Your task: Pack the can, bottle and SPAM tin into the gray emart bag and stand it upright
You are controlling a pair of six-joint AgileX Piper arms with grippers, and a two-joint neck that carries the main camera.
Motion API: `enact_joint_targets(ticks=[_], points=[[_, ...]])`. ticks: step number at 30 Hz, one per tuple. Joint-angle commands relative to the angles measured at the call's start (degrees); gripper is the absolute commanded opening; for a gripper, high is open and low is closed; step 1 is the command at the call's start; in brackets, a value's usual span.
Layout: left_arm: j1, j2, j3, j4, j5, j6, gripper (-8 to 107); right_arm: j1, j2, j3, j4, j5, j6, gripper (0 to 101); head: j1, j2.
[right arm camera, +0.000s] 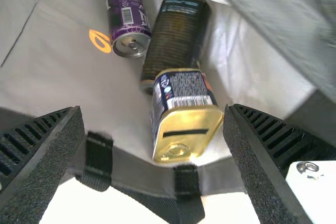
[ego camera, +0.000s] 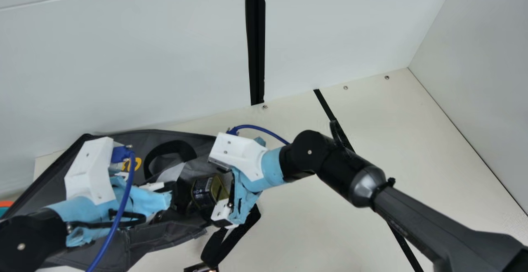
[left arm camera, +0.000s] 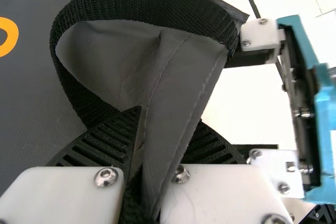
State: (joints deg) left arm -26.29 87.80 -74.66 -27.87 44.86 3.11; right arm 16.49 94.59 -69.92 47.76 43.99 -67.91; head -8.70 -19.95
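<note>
At the near edge of the cream table, a black strap of the gray emart bag hangs out over the tabletop. Just beyond, the bag lies on its side, its mouth towards the right arm.

The left gripper is clenched on a fold of the bag's gray fabric, next to a looped black webbing handle. The right gripper is released, its two ribbed fingers spread wide at the mouth.

Looking in from the right wrist, the SPAM tin comes first, its gold end facing out near the opening. Deeper in lie the dark bottle, just behind the tin, and the purple can beside the bottle.

At the far side of the table rises a white wall with an upright black post.

All three items seem to be packed or nearly so; the step in hand looks like settling the tin. The next move probably calls for nudging it deeper, then taking the bag's free edge and tipping the mouth upward without spilling anything.
</note>
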Motion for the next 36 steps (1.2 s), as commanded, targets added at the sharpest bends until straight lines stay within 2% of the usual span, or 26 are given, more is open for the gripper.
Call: enact_joint_targets(ticks=[1, 27, 36], points=[[0.0, 0.0, 0.0, 0.0, 0.0, 0.0, -8, -0.8, -1.0, 0.5, 0.1, 0.8, -0.4, 95, -1.3, 0.0], [0.0, 0.0, 0.0, 0.0, 0.0, 0.0, -8, -16.4, -12.3, 5.2, 0.9, 11.7, -6.2, 95, -1.3, 0.0], [0.0, 0.0, 0.0, 0.0, 0.0, 0.0, -8, -23.7, -16.6, 7.4, 0.2, 13.5, -6.2, 95, -1.3, 0.0]])
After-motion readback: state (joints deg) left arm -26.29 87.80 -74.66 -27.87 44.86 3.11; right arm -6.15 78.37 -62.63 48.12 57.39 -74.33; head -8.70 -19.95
